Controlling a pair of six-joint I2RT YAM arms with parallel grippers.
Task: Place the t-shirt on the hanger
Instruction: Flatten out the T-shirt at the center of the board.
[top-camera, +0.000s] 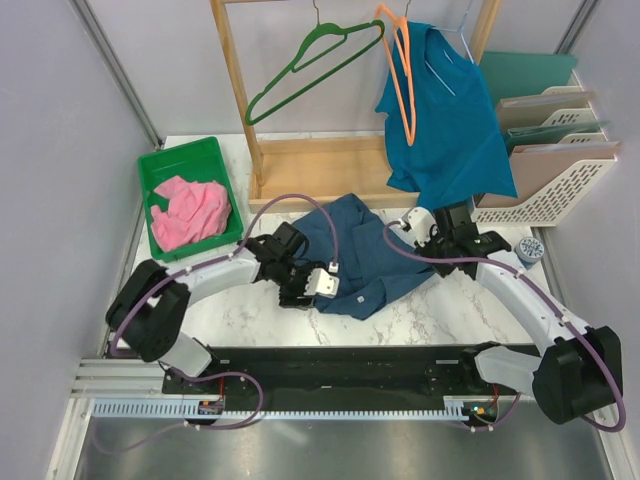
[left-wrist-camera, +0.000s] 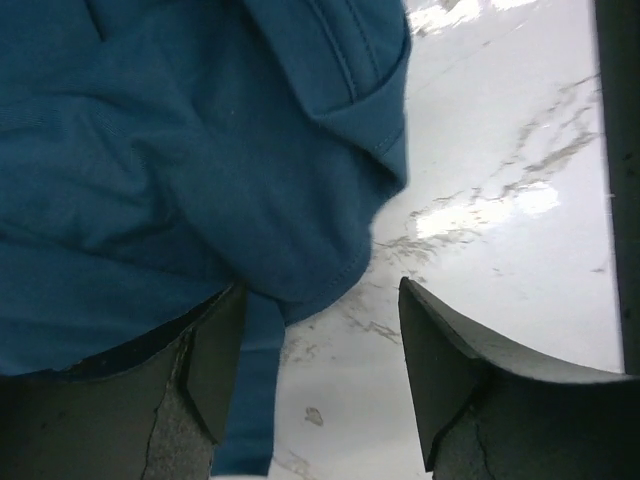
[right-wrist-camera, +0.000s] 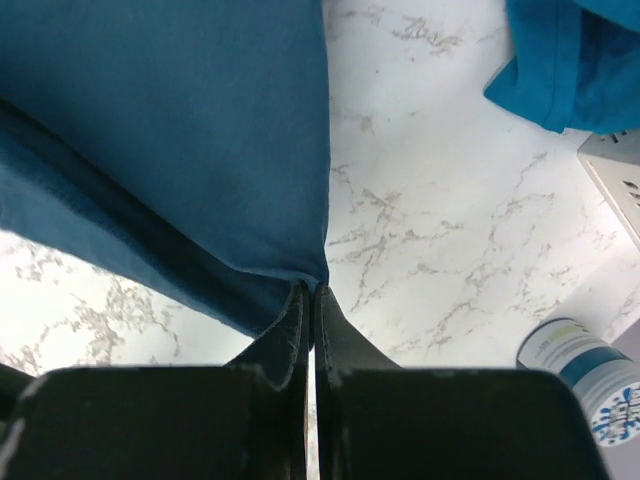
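Observation:
The dark navy t-shirt lies crumpled on the marble table, in the middle between both arms. My left gripper is at its near-left edge. In the left wrist view the jaws stand open over bare marble, a hem of the t-shirt hanging against the left finger. My right gripper is at the shirt's right edge. In the right wrist view it is shut on a corner of the t-shirt. The orange hanger hangs on the wooden rack at the back.
A teal shirt and a green hanger hang on the wooden rack. A green bin with a pink garment stands at the left. A white file rack and a small round tub sit at the right.

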